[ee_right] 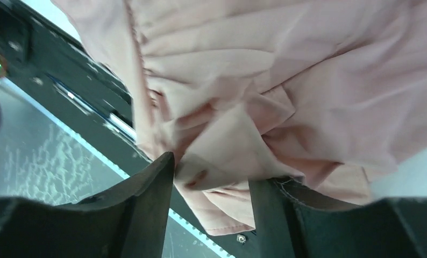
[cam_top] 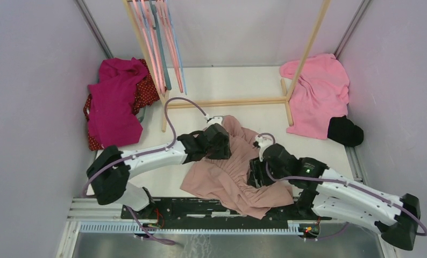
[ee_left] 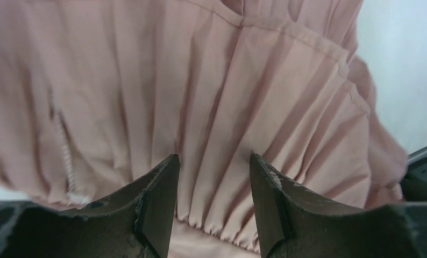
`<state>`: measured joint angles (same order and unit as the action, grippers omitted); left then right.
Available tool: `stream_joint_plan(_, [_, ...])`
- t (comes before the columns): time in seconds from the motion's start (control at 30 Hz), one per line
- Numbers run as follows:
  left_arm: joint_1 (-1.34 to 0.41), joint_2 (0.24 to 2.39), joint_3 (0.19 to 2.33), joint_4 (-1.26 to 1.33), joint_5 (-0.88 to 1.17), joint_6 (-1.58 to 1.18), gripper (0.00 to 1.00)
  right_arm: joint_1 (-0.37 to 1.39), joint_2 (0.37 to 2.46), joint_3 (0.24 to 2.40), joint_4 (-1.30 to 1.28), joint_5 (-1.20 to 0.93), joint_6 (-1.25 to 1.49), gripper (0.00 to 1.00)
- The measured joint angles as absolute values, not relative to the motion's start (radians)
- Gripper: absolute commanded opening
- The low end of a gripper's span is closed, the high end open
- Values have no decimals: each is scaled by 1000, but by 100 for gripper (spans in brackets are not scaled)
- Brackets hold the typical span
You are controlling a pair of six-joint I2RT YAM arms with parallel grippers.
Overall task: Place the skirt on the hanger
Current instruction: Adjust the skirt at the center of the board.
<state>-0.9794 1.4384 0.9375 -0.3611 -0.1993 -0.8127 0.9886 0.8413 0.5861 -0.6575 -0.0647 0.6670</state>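
Left gripper (cam_top: pixel 222 143): you have its fingers (ee_left: pixel 156 207) standing apart, holding nothing, hovering low over the pleated upper part of the skirt (cam_top: pixel 227 180); the left wrist view shows only pleats and a gathered seam between the tips. Right gripper (cam_top: pixel 257 173): fingers (ee_right: pixel 147 212) also apart, with a loose fold of the skirt lying in the gap; you cannot tell from the right wrist view whether either pad touches the cloth. The skirt, dusty pink, lies crumpled on the desk (cam_top: pixel 227 86) between the two arms, at the near middle, and its lower edge spills over the black rail (cam_top: pixel 200 207) at the near edge. The wooden rack (cam_top: pixel 303 59) stands at the far side, close behind the skirt, and its floor bar runs across the desk between the skirt and the back wall. The hangers (cam_top: pixel 160 40), pink with a darker one among them, hang bunched at the rack's left post. To the far left you have a magenta garment (cam_top: pixel 113 105) heaped on a red spotted cloth (cam_top: pixel 144 92), close to that post. At the far right a pink garment (cam_top: pixel 320 91) is draped against the right post, and a black cloth (cam_top: pixel 344 130) lies at its near edge.
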Motion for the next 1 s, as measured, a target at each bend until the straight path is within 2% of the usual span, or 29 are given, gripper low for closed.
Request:
stream_joint_plan(0.13, [-983, 1544, 975, -337, -153, -776, 61, 988, 757, 739, -767, 42, 689, 66])
stream_joint_plan(0.37, [-1002, 1637, 1126, -310, -125, -738, 67, 925, 791, 880, -840, 136, 691, 66])
stream_joint_plan(0.4, [-1005, 1645, 1137, -306, -123, -737, 72, 897, 800, 880, -851, 128, 686, 66])
stream_joint_plan(0.47, [-1007, 1663, 1152, -303, -120, -734, 74, 836, 818, 880, -859, 106, 674, 66])
stream_joint_plan(0.5, [-1008, 1673, 1157, -302, -118, -733, 81, 805, 823, 880, -862, 92, 666, 66])
stream_joint_plan(0.67, [-1012, 1697, 1171, -315, -106, -731, 84, 670, 824, 880, -874, 11, 621, 65])
stream_joint_plan(0.83, [-1012, 1691, 1182, -328, -105, -727, 84, 631, 825, 880, -876, -47, 596, 65])
stream_joint_plan(0.9, [-1015, 1708, 1210, -340, -102, -718, 82, 618, 828, 880, -875, -66, 591, 65])
stream_joint_plan(0.93, [-1019, 1727, 1232, -344, -102, -711, 76, 612, 831, 880, -874, -74, 588, 65])
stream_joint_plan(1.0, [-1029, 1779, 1280, -346, -103, -698, 48, 592, 838, 879, -870, -89, 581, 65])
